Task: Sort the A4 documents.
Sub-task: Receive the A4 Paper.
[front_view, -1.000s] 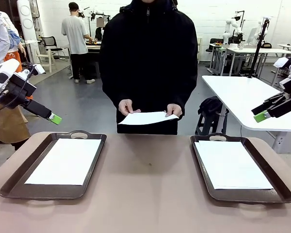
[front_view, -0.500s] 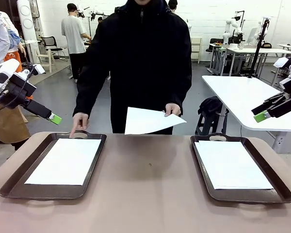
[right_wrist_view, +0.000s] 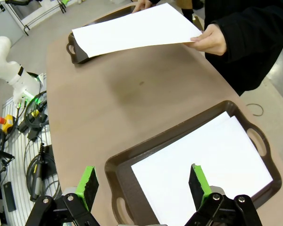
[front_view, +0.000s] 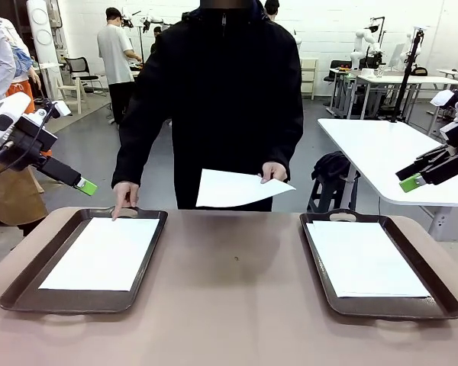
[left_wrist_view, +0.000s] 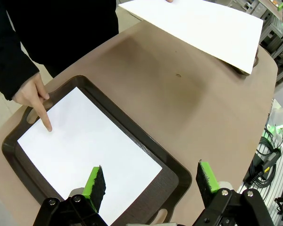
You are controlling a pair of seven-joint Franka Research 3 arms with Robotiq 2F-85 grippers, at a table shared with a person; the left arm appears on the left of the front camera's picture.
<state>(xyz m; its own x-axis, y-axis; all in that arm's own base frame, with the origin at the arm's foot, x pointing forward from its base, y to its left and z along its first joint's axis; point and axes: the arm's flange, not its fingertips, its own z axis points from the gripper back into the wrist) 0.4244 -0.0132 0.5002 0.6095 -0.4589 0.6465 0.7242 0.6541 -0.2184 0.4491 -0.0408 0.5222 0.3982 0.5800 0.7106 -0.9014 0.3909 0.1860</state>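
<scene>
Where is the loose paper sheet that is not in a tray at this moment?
In the front view, the sheet is held in the person's hand, in the air above the table's far edge, between the two trays.

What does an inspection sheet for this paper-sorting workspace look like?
Surface: brown table, two dark brown trays, left and right.
Job's things: white paper sheet in left tray, sheets in right tray, one sheet held by the person; other hand points at left tray.
Clutter: nothing seen.
Grippers: left gripper and right gripper open, above trays.
Cables: black cables beside table.
Surroundings: white tables, people behind.
</scene>
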